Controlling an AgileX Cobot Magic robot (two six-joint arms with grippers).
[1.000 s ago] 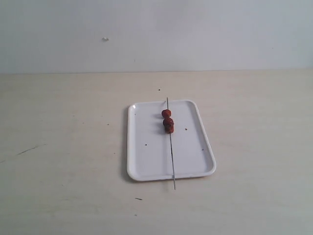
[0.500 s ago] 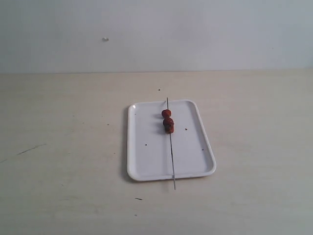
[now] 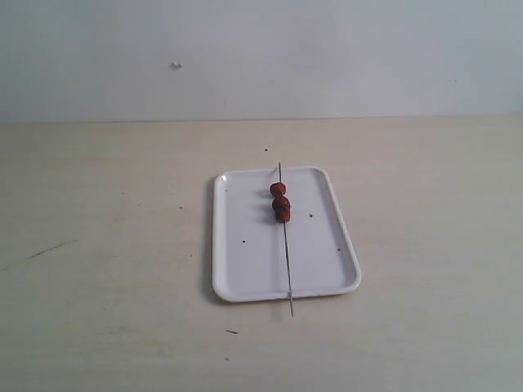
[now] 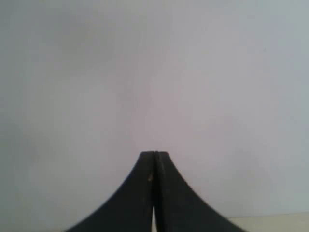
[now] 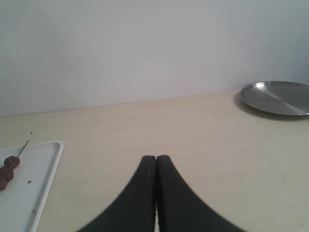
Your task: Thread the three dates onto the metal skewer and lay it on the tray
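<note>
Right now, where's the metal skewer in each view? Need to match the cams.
Exterior: metal skewer lies lengthwise down the middle of the tray, with the dates near its far end and its near end overhanging the rim.
Left wrist: not in it; only the shut left end effector shows.
Right wrist: its tip and the dates sit at the picture's left edge.
Shared landmark: the tray, in the exterior and right wrist views only.

We look down from a raised near-side camera, across the worktop (image 3: 98,245) to the far wall (image 3: 327,57), with the tray (image 3: 245,278) mid-distance. Our left wrist camera faces blank wall past its fingers (image 4: 137,193). The right one sits low over the worktop and shares a tray corner.
</note>
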